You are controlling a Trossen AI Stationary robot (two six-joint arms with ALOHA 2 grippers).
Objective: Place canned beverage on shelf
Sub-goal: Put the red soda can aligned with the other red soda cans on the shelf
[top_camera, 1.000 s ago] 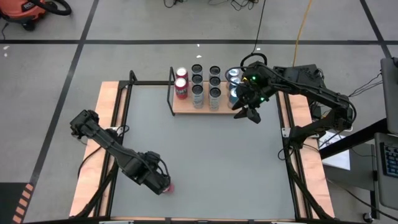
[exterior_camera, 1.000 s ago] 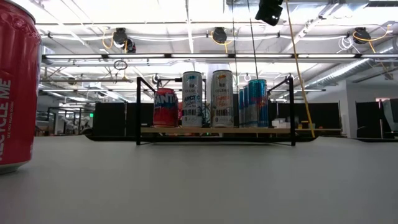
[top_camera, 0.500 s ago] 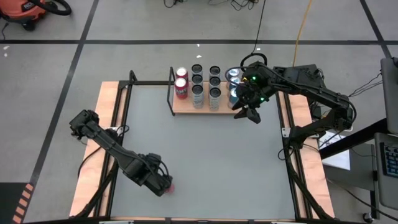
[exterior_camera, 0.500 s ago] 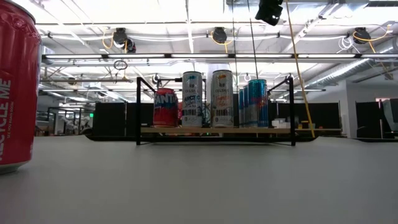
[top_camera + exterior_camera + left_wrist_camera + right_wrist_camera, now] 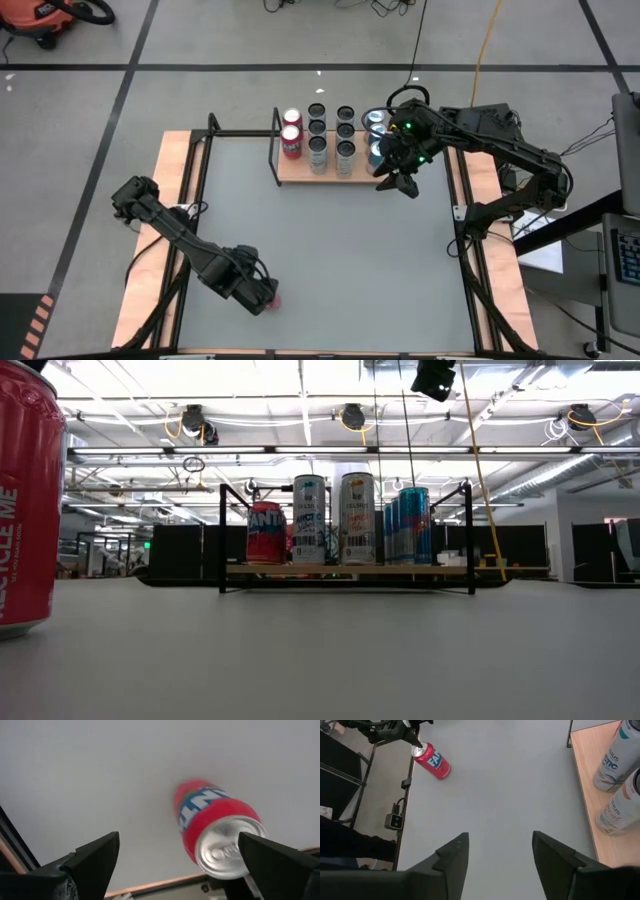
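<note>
Near bench's front-left edge, left claw (image 5: pixel 268 296) hangs wide open over upright red can (image 5: pixel 215 832), not gripping. Off-centre closing could tip it. Shelf (image 5: pixel 330 172) at rear edge; right claw (image 5: pixel 396 187) half-open beside it, empty.

Low view: red can (image 5: pixel 28 500) cropped by left edge. High view: left pincer (image 5: pixel 262 296) covers most of it.
</note>
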